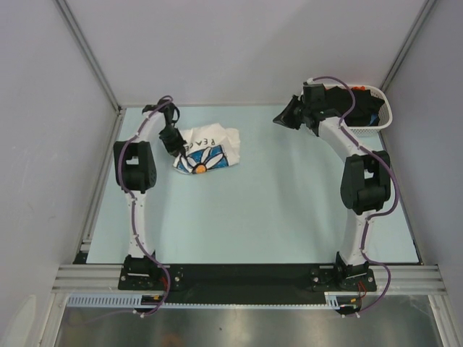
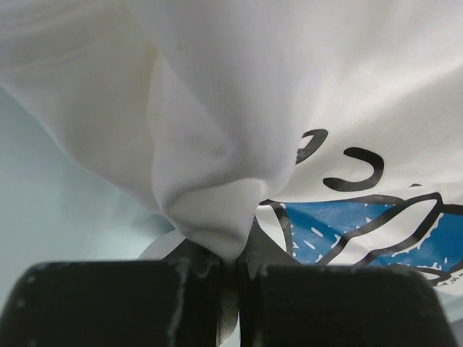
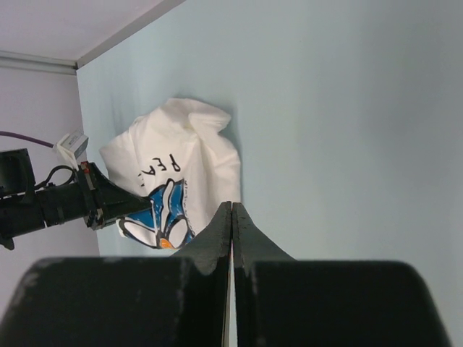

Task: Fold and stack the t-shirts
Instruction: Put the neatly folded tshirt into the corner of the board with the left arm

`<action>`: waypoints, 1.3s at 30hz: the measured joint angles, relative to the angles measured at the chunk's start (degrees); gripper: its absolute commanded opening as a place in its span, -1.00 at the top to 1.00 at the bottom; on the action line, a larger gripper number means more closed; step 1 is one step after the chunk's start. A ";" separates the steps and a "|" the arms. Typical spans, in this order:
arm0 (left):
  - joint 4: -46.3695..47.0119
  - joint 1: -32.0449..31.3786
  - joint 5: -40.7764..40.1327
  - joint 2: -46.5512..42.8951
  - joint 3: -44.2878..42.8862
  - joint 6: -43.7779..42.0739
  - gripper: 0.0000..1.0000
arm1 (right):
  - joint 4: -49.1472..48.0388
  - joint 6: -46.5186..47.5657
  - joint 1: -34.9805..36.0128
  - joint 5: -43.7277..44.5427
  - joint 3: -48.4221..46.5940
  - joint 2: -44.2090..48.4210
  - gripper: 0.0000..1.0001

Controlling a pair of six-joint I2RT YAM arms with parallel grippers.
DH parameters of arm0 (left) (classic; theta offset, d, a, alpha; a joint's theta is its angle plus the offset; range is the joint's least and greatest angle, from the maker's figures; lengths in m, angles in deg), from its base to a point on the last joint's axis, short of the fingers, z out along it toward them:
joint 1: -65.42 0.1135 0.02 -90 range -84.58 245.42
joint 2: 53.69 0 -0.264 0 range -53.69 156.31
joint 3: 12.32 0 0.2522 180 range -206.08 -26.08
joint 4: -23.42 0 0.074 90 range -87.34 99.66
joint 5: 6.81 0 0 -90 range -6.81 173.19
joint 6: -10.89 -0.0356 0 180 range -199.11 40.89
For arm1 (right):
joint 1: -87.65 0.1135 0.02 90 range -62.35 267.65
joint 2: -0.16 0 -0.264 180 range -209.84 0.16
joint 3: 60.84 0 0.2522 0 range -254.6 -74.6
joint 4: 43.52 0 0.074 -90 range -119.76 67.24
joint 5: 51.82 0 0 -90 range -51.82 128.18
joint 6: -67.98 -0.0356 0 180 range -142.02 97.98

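A crumpled white t-shirt (image 1: 211,147) with a blue-and-white daisy print and black letters lies at the back left of the table. My left gripper (image 1: 176,150) is at its left edge, shut on a pinched fold of the white cloth (image 2: 217,217); the left wrist view shows the fold squeezed between the jaws of the left gripper (image 2: 230,262). My right gripper (image 1: 280,118) hovers at the back right, shut with nothing between its fingers, well apart from the shirt. In the right wrist view the right gripper (image 3: 232,211) points at the shirt (image 3: 189,148) from afar.
A white perforated basket (image 1: 384,116) stands at the back right corner behind the right arm, with dark cloth (image 1: 367,108) and a bit of red (image 1: 357,89) in it. Grey walls close in the table on three sides. The left arm (image 3: 65,202) reaches in beside the shirt.
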 measured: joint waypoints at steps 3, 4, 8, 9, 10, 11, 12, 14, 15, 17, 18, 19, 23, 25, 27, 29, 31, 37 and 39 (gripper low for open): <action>-1.16 2.40 -2.89 -0.63 0.46 -0.83 0.99 | 0.17 0.72 -0.74 -0.66 0.09 0.76 1.00; -1.44 3.06 -3.72 -0.74 0.48 -1.11 1.00 | 0.24 1.05 -1.14 -0.85 0.37 1.18 1.00; -3.45 5.86 -9.03 -1.01 -0.02 -3.21 1.00 | 0.81 2.08 -2.97 -1.44 2.84 3.80 1.00; -3.96 6.27 -10.19 -1.01 -0.35 -3.78 1.00 | 1.03 2.29 -3.41 -1.62 3.45 4.39 1.00; -4.57 6.80 -11.72 -1.01 -0.79 -4.44 1.00 | 1.27 2.54 -3.82 -1.77 3.93 4.85 1.00; -5.16 7.37 -13.16 -1.01 -1.31 -5.22 1.00 | 1.38 2.75 -4.09 -1.95 4.24 5.14 1.00; -5.62 7.98 -14.38 -1.01 -1.70 -5.79 1.00 | 1.53 2.95 -4.44 -2.12 4.52 5.40 1.00; -6.19 9.25 -16.02 -1.01 -2.12 -6.62 1.00 | 2.14 3.21 -4.96 -2.21 4.74 5.60 1.00; -6.38 10.01 -16.65 -1.01 -2.16 -6.97 1.00 | 2.29 3.37 -5.09 -2.34 4.76 5.62 1.00; -6.93 11.72 -17.79 -0.96 -2.19 -7.34 1.00 | 2.62 3.56 -5.14 -2.56 4.79 5.62 1.00; -7.23 12.68 -18.12 -0.94 -2.19 -7.41 1.00 | 2.64 3.63 -5.14 -2.64 4.83 5.62 1.00; -7.39 13.44 -18.36 -0.92 -2.19 -7.43 0.99 | 2.71 3.72 -5.14 -2.80 4.85 5.62 1.00; -7.93 16.55 -20.09 -0.92 -2.19 -7.65 0.58 | 2.97 3.80 -5.07 -3.41 4.98 5.62 1.00; -8.15 17.59 -20.76 -0.92 -2.19 -7.74 -0.02 | 2.97 3.78 -5.07 -3.65 5.03 5.62 1.00; -8.41 18.43 -21.18 -0.92 -2.19 -8.39 -0.84 | 2.93 3.78 -5.07 -3.80 5.07 5.62 1.00; -8.68 18.99 -22.18 -0.92 -2.19 -8.81 -0.99 | 2.95 3.76 -5.07 -3.89 5.20 5.62 1.00; -9.03 19.37 -22.80 -1.03 -2.19 -8.72 -0.99 | 2.93 3.76 -5.07 -4.02 5.46 5.62 1.00; -6.93 19.47 -23.15 -5.86 1.33 -8.20 -0.99 | 2.86 3.72 -4.66 -4.02 6.34 5.62 1.00; -5.97 19.41 -22.73 -10.34 3.69 -7.96 -0.99 | 2.75 3.54 -4.48 -4.02 6.75 5.64 1.00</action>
